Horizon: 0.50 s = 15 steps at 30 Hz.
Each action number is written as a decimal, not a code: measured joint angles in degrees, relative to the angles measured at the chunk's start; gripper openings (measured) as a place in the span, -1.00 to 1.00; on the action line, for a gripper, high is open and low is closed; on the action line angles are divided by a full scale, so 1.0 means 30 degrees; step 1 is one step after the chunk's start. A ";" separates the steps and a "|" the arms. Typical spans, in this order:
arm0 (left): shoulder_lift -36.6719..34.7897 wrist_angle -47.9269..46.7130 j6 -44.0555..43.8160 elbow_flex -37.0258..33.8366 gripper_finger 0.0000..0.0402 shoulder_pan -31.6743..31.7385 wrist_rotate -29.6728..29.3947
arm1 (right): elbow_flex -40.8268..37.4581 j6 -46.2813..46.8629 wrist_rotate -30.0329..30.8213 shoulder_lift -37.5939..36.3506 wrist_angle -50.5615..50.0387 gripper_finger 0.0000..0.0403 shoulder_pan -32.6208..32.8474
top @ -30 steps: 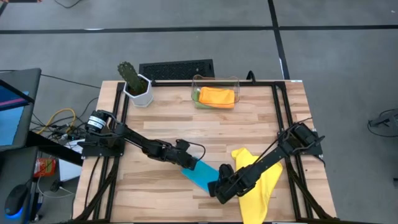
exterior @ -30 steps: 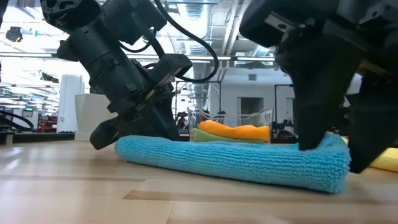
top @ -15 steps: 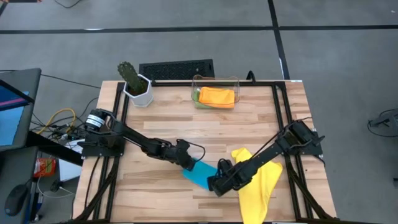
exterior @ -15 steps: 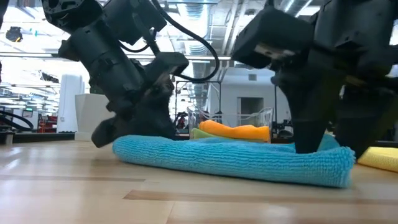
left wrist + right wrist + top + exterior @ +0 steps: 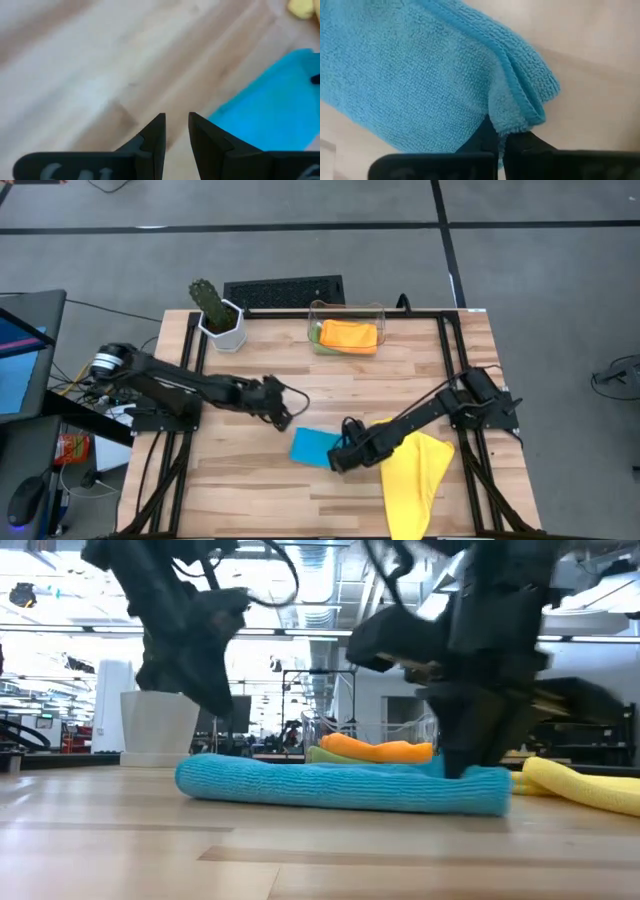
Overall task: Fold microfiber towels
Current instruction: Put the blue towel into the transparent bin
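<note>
Since I want the next fold, my right pincer (image 5: 502, 142) is nipped shut on the right edge of the folded blue microfiber towel (image 5: 316, 447) lying mid-table, arm stretched low over the limp yellow microfiber towel (image 5: 415, 470). My left pincer (image 5: 176, 131), narrowly parted and empty, hovers just left.

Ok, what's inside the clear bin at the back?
The clear bin holds a folded orange towel lying on top of a green towel, of which only an edge shows. Whatever may lie beneath them is covered.
</note>
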 joint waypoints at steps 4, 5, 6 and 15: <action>-0.2858 -0.2802 0.0536 0.0012 -0.62 0.0135 -0.0802 | 0.0497 -0.2555 0.0152 -0.0030 -0.0127 -0.93 -0.1148; -0.3581 -0.3557 0.0540 0.0015 -0.62 0.0135 -0.0971 | 0.0721 -0.3123 0.0186 -0.0031 -0.0235 -0.93 -0.1459; -0.4254 -0.4091 0.0544 0.0015 -0.62 0.0135 -0.1142 | 0.0951 -0.3624 0.0164 -0.0045 -0.0464 -0.93 -0.1748; -0.9675 -0.7349 0.0012 0.0044 -0.62 -0.0104 -0.2737 | 0.3299 -0.8429 0.0042 -0.0086 -0.1983 -0.93 -0.4649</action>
